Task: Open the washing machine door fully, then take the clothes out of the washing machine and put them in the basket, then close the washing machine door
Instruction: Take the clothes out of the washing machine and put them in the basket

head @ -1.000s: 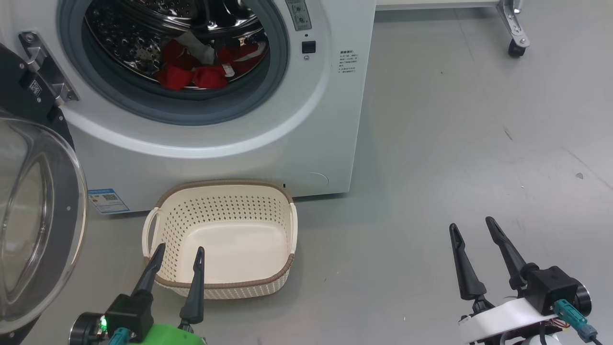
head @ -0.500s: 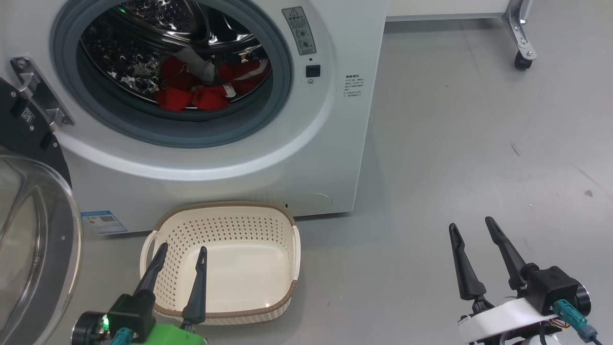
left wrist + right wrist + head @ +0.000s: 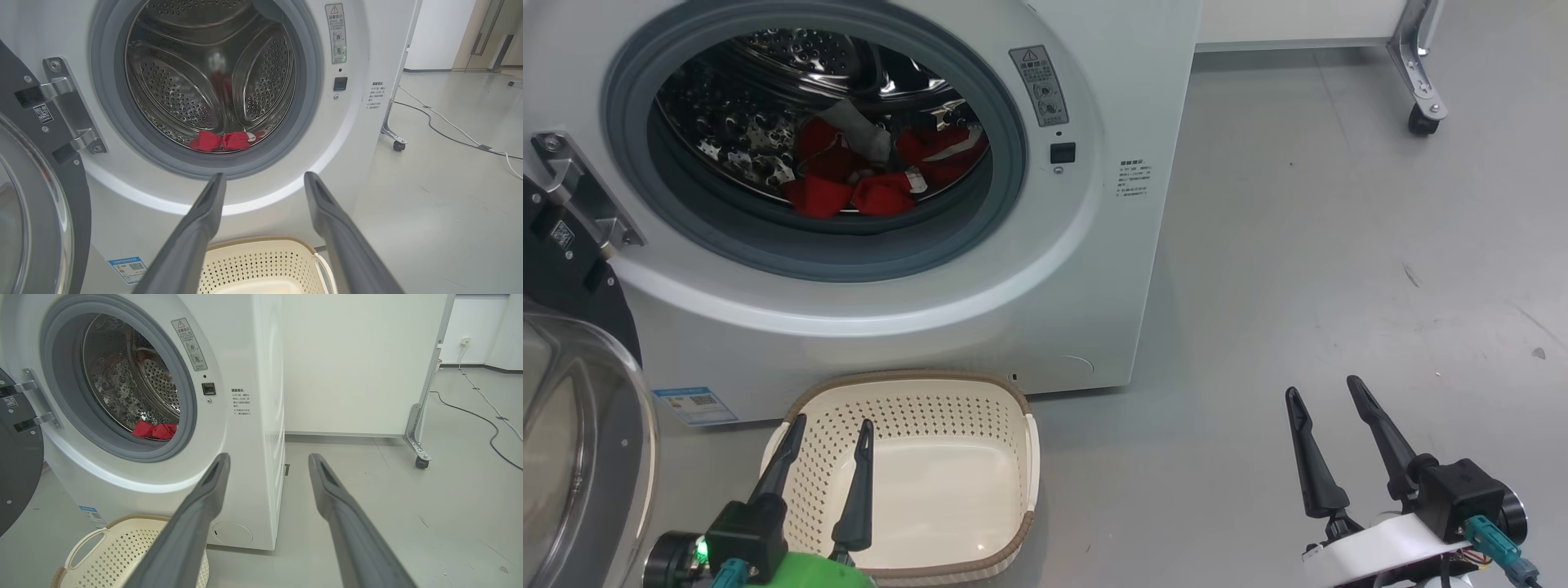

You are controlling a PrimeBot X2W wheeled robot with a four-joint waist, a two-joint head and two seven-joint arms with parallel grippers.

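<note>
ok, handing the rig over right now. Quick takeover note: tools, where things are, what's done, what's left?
Tools: left tool open, empty, above the near-left part of the basket. The right tool is open, empty, over bare floor to the right.
Things: washing machine door swung open at the left. The clothes are a red pile low inside the washing machine. The basket is empty, on the floor just in front of the machine.
Done: door opened.
Left: move clothes into basket, close door.
</note>
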